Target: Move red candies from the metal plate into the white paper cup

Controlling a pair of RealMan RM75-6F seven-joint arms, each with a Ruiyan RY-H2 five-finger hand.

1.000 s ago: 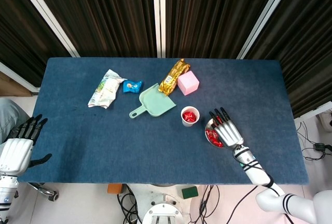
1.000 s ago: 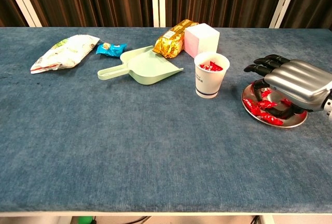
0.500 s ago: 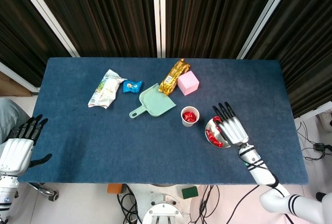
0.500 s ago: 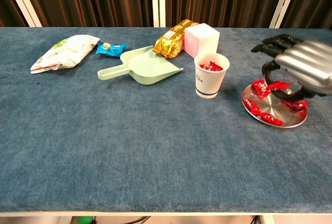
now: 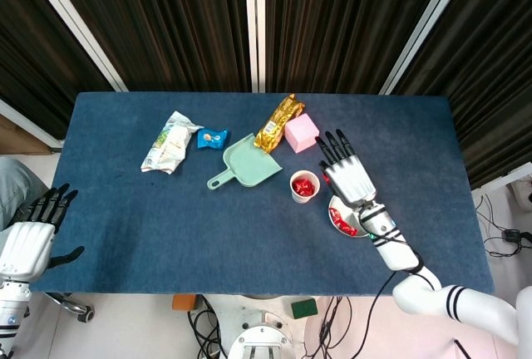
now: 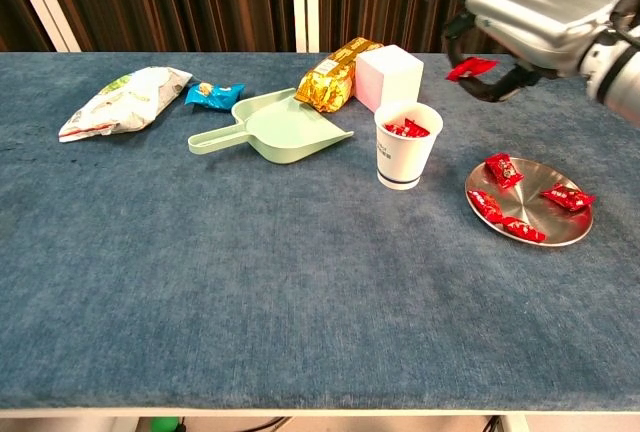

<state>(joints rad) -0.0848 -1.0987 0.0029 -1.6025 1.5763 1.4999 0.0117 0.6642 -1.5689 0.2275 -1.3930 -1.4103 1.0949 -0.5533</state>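
A red candy [image 6: 471,68] is pinched beneath the right hand [image 6: 520,7], which is raised in the upper right of the chest view, above and slightly to the right of the white paper cup [image 6: 407,144]. The candy is carried high, it is judged, so that the cup's rim can be cleared before release; the drop point has not yet been reached. The cup, near the centre of the frame, already holds red candies [image 6: 404,129]. On the metal plate [image 6: 530,224], at the right of the frame and just beside the cup, 4 more candies [image 6: 501,170] are left (so the task is judged partly done).

The left hand [image 5: 29,234] is kept at the lower left edge of the head view, off the table [image 5: 166,226], with fingers apart and nothing held.

Behind the cup, a pink box [image 6: 389,77], a gold packet [image 6: 336,74] and a green scoop [image 6: 278,127] are set close together. Further left a small blue wrapper [image 6: 213,94] and a pale snack bag [image 6: 122,100] are seen. None of these lies between the raised hand and the cup; only the pink box is near enough to be brushed.
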